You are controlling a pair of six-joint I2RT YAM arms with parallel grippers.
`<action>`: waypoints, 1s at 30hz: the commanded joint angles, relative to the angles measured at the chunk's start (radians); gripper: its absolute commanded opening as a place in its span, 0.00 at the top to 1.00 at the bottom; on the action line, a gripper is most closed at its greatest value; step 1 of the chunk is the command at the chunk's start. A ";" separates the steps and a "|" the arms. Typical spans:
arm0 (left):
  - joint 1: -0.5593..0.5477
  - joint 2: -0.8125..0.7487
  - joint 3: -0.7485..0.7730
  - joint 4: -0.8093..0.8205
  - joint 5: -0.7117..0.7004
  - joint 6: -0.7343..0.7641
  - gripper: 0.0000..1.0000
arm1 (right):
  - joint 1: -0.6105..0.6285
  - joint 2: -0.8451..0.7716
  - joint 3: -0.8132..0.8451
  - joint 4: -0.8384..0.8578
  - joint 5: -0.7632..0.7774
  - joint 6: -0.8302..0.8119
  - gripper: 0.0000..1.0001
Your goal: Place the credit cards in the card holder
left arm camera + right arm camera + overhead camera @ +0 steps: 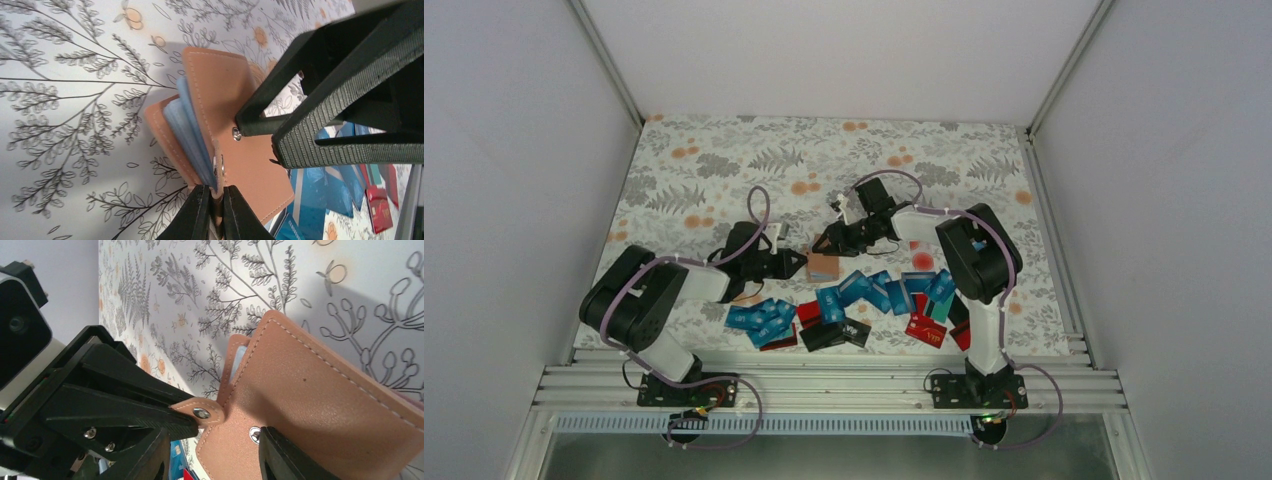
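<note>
Judged light, thin and floppy, with a smooth face likely to slip: the small flat tan-pink leather-like card holder (225, 95), best taken by the stitched edge or the snap tab (200, 413), never squeezed across the open mouth with the thin blue plastic sleeves (187, 135) inside. Found right at the tips of the left gripper (215, 196), closed tight on that tab, the body fanning away ahead over the flowered table (694, 170). At the right gripper (212, 442), jaws apart and clamping nothing, one fingertip against the outer face beside the metal snap stud (236, 133); loose blue, red and black credit cards (864, 300) near, on the arm-base side.
</note>
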 commanded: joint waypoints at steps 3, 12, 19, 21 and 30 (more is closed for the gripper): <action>0.001 0.040 0.047 0.048 0.107 0.105 0.91 | 0.015 0.032 0.030 -0.024 -0.082 -0.049 0.53; 0.001 0.044 0.059 0.005 0.103 0.132 0.89 | 0.032 0.002 0.041 -0.040 -0.179 -0.084 0.52; 0.000 0.102 0.087 -0.035 0.084 0.160 0.89 | 0.021 -0.054 0.046 -0.099 -0.116 -0.097 0.53; 0.000 0.109 0.089 -0.038 0.081 0.162 0.89 | 0.010 -0.086 0.046 -0.119 -0.112 -0.106 0.53; 0.000 0.128 0.089 -0.037 0.079 0.164 0.89 | -0.069 -0.190 -0.023 -0.184 0.237 -0.068 0.54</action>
